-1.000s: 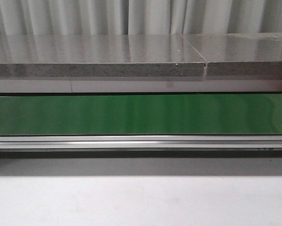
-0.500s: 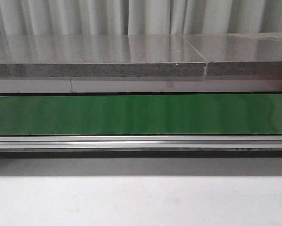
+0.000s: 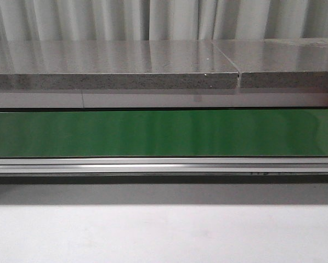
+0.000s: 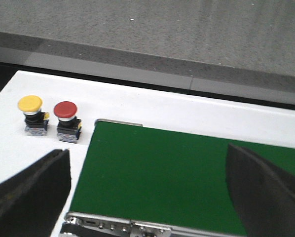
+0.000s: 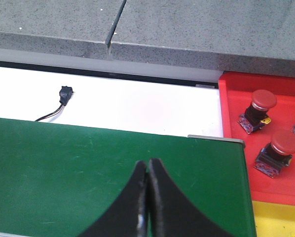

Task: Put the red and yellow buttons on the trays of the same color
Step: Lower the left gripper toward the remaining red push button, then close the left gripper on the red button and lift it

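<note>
Nearest us, our left hand stands wide open over the green belt, its two dark fingers far apart and nothing between them. Our right hand is closed, fingertips pressed together with nothing in them, and it hovers above the belt's other end.

Just beyond the left hand, off the belt's end on the white surface, wait a yellow button and a red button. They stand upright, side by side and near each other, the red one nearer the belt. Neither is on a tray yet.

Beyond the right hand, past the far belt end, lies the red tray with two red buttons in it, and a third item at the frame edge is too cropped to name. A strip of yellow tray shows beside it. A small black connector with a wire lies on the surface further off.

From the front, the belt is bare across all three frames over the last second. Only some faint marks on the rail below shift. We judge nothing has been set down lately. The next step is likely for the left hand to pick one of the two waiting buttons.
</note>
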Action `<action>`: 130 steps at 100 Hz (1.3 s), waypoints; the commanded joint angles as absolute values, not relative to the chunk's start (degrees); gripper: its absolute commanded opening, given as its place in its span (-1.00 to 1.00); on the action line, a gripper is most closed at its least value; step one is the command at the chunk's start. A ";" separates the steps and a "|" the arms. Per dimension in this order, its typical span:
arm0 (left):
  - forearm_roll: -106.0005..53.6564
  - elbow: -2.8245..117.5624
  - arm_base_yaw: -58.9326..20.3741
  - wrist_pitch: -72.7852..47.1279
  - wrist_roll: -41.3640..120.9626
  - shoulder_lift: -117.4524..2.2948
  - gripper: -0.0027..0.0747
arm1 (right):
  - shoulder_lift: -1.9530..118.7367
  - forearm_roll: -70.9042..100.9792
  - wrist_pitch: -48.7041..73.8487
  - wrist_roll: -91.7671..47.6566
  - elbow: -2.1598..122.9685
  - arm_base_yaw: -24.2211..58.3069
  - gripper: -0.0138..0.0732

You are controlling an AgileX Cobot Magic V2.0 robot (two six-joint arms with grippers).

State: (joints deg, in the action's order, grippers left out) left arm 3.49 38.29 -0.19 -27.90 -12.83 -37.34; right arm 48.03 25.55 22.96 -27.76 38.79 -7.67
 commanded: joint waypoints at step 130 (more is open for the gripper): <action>-2.12 78.69 16.26 -23.42 -14.69 -104.43 0.67 | 47.29 26.48 19.68 -28.35 40.33 -7.58 -0.84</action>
State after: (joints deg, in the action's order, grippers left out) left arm -1.45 75.97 16.09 -26.04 -14.23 -105.80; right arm 48.03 25.55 22.96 -27.76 38.79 -7.67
